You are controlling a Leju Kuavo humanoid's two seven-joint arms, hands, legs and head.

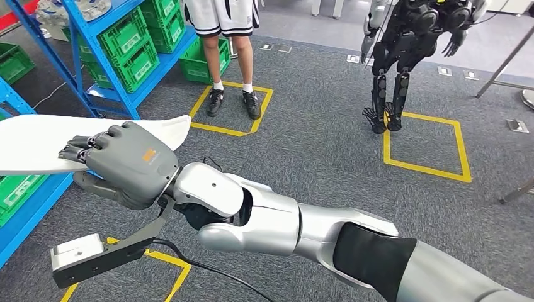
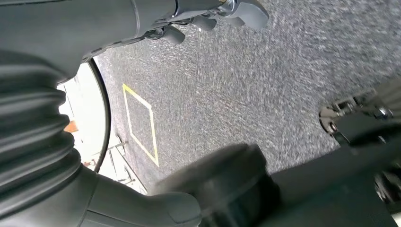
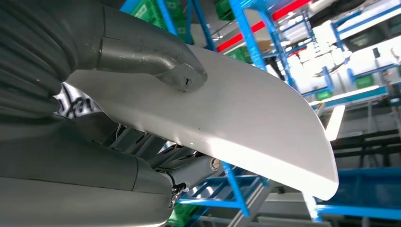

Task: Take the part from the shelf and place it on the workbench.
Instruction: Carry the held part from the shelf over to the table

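Observation:
The part (image 1: 38, 141) is a long, flat, curved white panel, held level at the left of the head view beside the blue shelf (image 1: 28, 217). My right hand (image 1: 123, 163) grips its near end, fingers over the top and thumb underneath. In the right wrist view my thumb (image 3: 156, 61) presses on the white panel (image 3: 246, 118), whose tapered tip points towards blue racks. My left hand (image 2: 94, 42) hangs over grey carpet, fingers (image 2: 213, 19) apart and holding nothing.
A blue rack (image 1: 107, 69) with green crates (image 1: 129, 47) stands at the back left. A person (image 1: 230, 63) stands in a yellow floor square beside it. A dark humanoid robot (image 1: 409, 50) hangs at the back right, by another yellow square (image 1: 428, 167).

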